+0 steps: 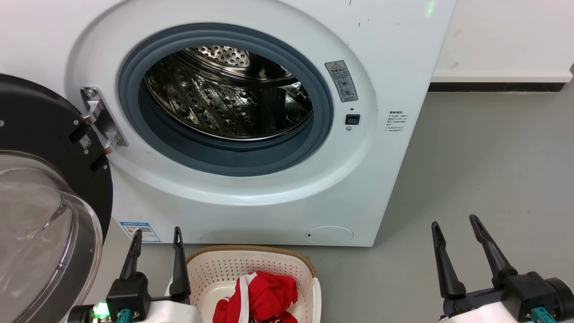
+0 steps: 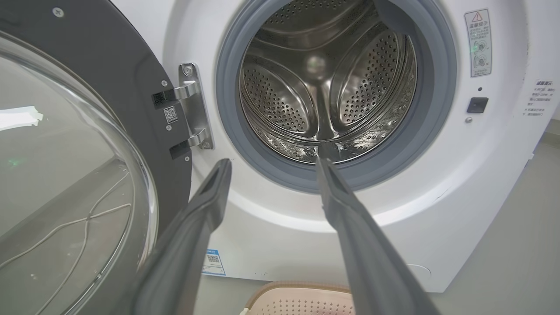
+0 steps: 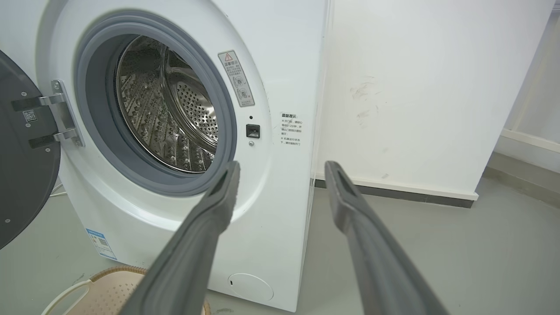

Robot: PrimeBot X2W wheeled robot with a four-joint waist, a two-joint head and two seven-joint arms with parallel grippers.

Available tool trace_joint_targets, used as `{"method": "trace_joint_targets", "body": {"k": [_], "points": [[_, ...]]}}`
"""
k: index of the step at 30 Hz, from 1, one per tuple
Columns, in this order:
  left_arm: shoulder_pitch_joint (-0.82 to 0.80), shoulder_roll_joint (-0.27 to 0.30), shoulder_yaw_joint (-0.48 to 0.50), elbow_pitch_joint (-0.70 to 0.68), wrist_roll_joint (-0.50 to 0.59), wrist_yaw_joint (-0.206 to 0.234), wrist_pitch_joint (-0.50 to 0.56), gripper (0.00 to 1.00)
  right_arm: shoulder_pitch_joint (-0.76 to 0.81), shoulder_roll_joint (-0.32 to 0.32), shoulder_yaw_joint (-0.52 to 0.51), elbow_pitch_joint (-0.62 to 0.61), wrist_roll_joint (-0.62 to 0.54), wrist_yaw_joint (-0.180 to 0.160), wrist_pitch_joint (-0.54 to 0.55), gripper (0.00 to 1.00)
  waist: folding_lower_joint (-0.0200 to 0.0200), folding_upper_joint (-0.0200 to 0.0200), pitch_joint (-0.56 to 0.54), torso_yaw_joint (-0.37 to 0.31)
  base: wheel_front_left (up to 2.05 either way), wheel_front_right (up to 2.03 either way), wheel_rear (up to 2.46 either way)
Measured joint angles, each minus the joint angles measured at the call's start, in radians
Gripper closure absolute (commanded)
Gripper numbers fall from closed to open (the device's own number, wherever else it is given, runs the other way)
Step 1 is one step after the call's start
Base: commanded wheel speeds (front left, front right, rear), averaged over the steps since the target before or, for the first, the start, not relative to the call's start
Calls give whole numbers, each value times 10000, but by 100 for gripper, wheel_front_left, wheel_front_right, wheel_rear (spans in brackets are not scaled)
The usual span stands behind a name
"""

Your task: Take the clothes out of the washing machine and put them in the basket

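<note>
1. Machine [image 1: 269, 197], centre: a grey warning label [image 1: 341, 80] with a red triangle sits right of the drum [image 1: 224, 98]. The small print [image 1: 397, 121], blue label [image 1: 141, 231] and the door's QR sticker [image 1: 85, 141] are too small to read.
2. Door [image 1: 27, 134] stands open at the left edge.
3. Red clothes [image 1: 262, 298] lie in the basket [image 1: 251, 249], bottom centre.
4. Left gripper [image 1: 158, 231], lower left, and right gripper [image 1: 454, 221], lower right, have their fingers spread and hold nothing.

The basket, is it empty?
No, red clothes with white trim lie bunched inside the basket, in front of the washing machine.
</note>
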Motion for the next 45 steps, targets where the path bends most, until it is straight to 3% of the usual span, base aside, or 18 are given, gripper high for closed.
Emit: {"method": "trace_joint_targets", "body": {"k": [10, 11, 17, 45], "points": [[16, -6, 84, 0, -13, -84, 0, 0, -1, 0, 17, 31, 6, 0, 0, 0, 1, 0, 4, -77, 0, 0, 0], [20, -6, 84, 33, -15, -82, 2, 100, 0, 0, 23, 61, 4, 2, 2, 100, 1, 0, 5, -81, 0, 0, 0], [175, -21, 100, 583, -234, -94, 165, 100, 42, 0, 63, 510, 201, 2, 61, 100, 1, 0, 4, -84, 0, 0, 0], [-327, -23, 485, 991, -5517, -792, 1384, 100, -500, -244, -52, 1296, 5923, 0, 993, 100, 0, 0, -34, -66, 0, 0, 0]]}}
